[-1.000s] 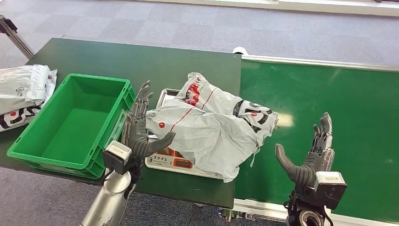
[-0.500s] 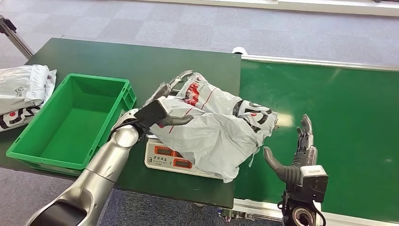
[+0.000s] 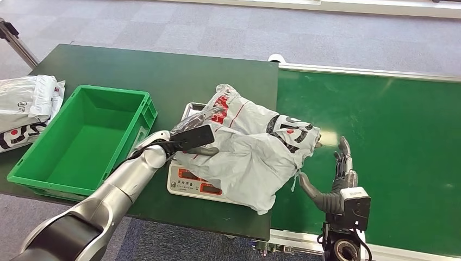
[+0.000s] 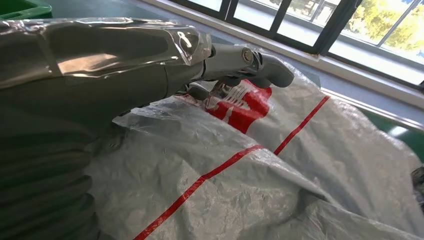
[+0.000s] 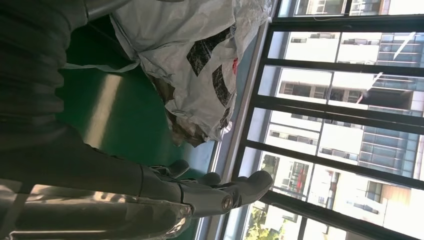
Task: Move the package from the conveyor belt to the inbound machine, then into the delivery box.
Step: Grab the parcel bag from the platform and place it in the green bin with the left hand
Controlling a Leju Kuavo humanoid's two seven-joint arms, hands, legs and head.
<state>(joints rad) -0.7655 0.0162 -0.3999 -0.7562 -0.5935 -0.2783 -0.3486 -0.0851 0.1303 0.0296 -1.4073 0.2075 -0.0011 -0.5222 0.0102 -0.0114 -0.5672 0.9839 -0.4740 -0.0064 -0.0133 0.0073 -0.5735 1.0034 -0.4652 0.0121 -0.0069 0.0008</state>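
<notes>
A crumpled white-grey plastic package [image 3: 247, 152] with red and black print lies across the scale [image 3: 193, 184], the inbound machine, and its right end hangs over the conveyor belt [image 3: 391, 130]. My left hand [image 3: 193, 135] lies on the package's left end with its fingers stretched flat over the bag. The left wrist view has those fingers [image 4: 250, 62] over the red print of the package [image 4: 300, 165]. My right hand [image 3: 336, 182] stands open above the belt just right of the package, thumb pointing at it, not touching. The right wrist view looks past that hand [image 5: 210, 192] to the package [image 5: 190, 65].
An empty green crate [image 3: 81, 138] stands left of the scale on the dark green table [image 3: 163, 70]. More bagged parcels [image 3: 27, 106] lie at the table's far left edge. A metal rail [image 3: 369, 72] borders the belt's far side.
My left arm has swung from standing beside the package to reaching over it, and the hand has come down onto the bag. My right hand has moved left, closer to the package.
</notes>
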